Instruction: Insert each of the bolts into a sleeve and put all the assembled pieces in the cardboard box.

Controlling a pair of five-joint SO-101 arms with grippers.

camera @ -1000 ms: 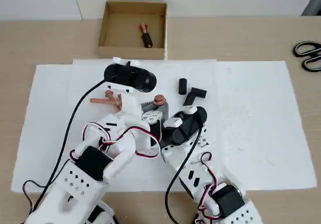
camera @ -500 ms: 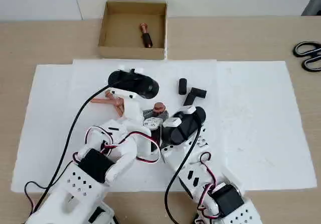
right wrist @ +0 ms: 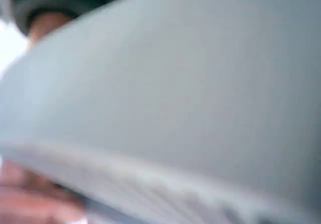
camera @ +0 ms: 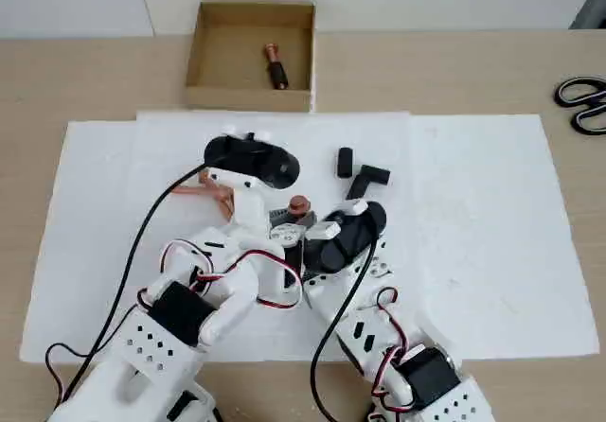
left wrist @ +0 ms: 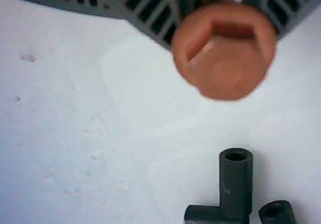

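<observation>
A copper bolt (left wrist: 224, 53) is clamped by the shank in the left tool (camera: 289, 216) at frame centre. It is held head up, probably so its free end can be lowered into a sleeve. The right arm (camera: 352, 233) rests just beside it; the right tool holds a sleeve. The bolt's head is broad and roundish. Beyond, three other black sleeves (camera: 358, 174) lie loose on paper (camera: 473, 233). Farther off, one assembled piece (camera: 275, 67) lies in the box (camera: 251, 98).

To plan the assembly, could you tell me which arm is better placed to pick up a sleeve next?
Neither just now. The left gripper holds a bolt and the right one a sleeve; the three other sleeves lie on the paper just beyond the right arm.
</observation>
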